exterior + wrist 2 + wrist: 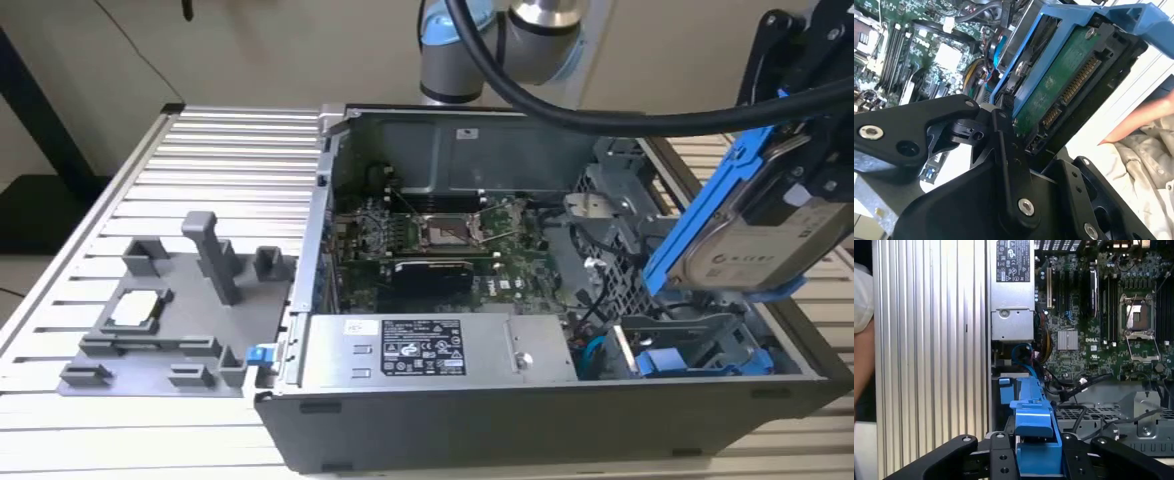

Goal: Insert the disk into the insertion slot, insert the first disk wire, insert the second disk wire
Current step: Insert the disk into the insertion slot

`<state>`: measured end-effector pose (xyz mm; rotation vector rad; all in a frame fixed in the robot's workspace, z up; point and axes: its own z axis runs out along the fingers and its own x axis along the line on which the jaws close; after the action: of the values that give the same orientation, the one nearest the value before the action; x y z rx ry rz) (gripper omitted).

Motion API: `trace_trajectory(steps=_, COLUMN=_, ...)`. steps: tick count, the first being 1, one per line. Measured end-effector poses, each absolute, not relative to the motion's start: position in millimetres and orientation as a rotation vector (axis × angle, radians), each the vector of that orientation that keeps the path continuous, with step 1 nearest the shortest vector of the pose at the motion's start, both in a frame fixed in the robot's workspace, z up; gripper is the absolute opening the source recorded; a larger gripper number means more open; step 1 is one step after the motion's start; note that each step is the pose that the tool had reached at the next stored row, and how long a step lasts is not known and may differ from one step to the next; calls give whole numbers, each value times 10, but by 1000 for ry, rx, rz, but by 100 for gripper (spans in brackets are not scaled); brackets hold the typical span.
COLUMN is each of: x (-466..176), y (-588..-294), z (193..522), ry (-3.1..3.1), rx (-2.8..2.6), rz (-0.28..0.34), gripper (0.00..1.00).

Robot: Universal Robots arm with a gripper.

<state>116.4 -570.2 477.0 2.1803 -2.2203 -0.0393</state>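
Where the disk sits: the disk (771,228) hangs tilted in the air in the exterior view's upper right, above the right end of the open computer case (534,432), label facing the camera.
Carrier: blue carrier (694,215) frames the drive; in the second wrist view the green circuit side and connector end of the drive (1066,82) face the camera.
Claw: gripper (801,185) is clenched on the disk; in the first wrist view black fingers (1000,460) sit on both sides of the blue carrier.
Insertion slot: insertion slot (678,338) in the grey drive cage lies below the disk, apart from it; blue parts show inside the cage.
Case contents: motherboard (514,262) with a processor socket (447,232) at centre; power-supply box (427,350) along the near wall; black cables (594,265) beside the cage.
Table: grey fixture (174,310) stands on the slatted table (147,170), on the exterior view's left.
Person: a hand (1149,117) is near the disk in the second wrist view.
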Motion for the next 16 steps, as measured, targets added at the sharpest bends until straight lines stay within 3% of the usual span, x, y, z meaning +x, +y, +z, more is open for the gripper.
trace_trajectory(steps=16, x=1164, y=-5705, z=4684, ry=-2220, rx=2180, rz=-39, gripper=33)
